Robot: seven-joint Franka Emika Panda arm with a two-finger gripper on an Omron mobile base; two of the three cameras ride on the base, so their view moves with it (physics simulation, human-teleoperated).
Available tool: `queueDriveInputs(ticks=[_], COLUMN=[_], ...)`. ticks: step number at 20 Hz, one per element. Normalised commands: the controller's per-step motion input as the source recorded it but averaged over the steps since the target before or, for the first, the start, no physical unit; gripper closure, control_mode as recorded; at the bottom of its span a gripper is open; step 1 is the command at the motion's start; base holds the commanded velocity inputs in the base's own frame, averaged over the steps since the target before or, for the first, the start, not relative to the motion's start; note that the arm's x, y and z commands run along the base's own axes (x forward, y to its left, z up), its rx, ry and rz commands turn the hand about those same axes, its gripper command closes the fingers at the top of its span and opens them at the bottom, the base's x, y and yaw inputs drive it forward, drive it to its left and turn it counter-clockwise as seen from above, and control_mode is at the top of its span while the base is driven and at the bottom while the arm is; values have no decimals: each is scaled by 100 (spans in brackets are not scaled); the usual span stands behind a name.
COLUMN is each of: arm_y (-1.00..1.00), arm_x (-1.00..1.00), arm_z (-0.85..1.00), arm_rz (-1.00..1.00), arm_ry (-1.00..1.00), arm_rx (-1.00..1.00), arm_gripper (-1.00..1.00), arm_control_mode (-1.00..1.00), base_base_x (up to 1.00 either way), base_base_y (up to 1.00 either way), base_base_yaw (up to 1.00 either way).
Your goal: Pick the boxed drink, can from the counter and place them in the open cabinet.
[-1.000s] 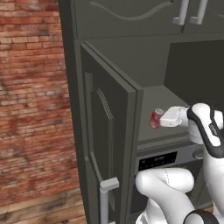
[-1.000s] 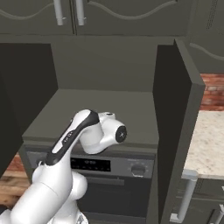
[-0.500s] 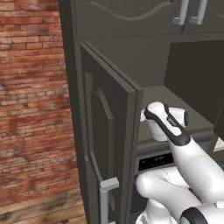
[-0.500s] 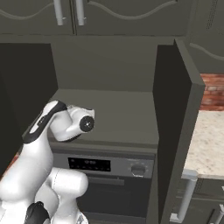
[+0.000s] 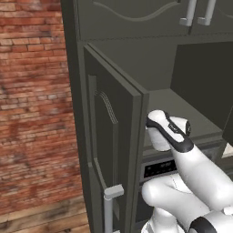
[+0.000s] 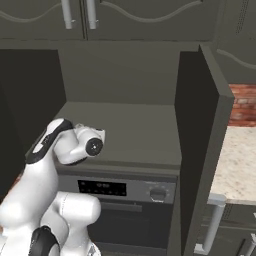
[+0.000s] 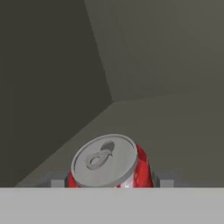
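1. I am holding the can in my tool; the hand view shows its silver top and pull tab facing the camera, with red sides below.
2. The two fingers are sitting against the can's left and right sides, closed to the can's width.
3. The can is hanging above the grey shelf inside the cabinet; I cannot tell whether its base is touching the shelf.
4. Beyond the can, the hand view is looking into the corner where the bay's side wall and back wall meet.
5. In the left base view my wrist is reaching past the edge of the open door into the bay; the can is hidden behind the hand there.
6. In the right base view my hand is sitting over the shelf's front left part, above the oven.
7. The other door is standing open at the bay's right side, with a beige table beyond it.
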Motion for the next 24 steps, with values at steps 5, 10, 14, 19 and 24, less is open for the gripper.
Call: queueDriveInputs(ticks=[5, 10, 14, 19, 24], arm_y=[11, 6, 10, 1, 2], arm_x=[65, 66, 46, 18, 22], arm_z=[-6, -2, -16, -20, -15], arm_rz=[0, 0, 0, 0, 0], arm_ry=[16, 3, 0, -11, -13], arm_rx=[5, 0, 0, 0, 0], arm_gripper=[100, 100, 100, 100, 100], arm_control_mode=[-100, -100, -100, -100, -100], base_base_x=[0, 0, 0, 0, 0], base_base_y=[0, 0, 0, 0, 0], base_base_yaw=[0, 0, 0, 0, 0])
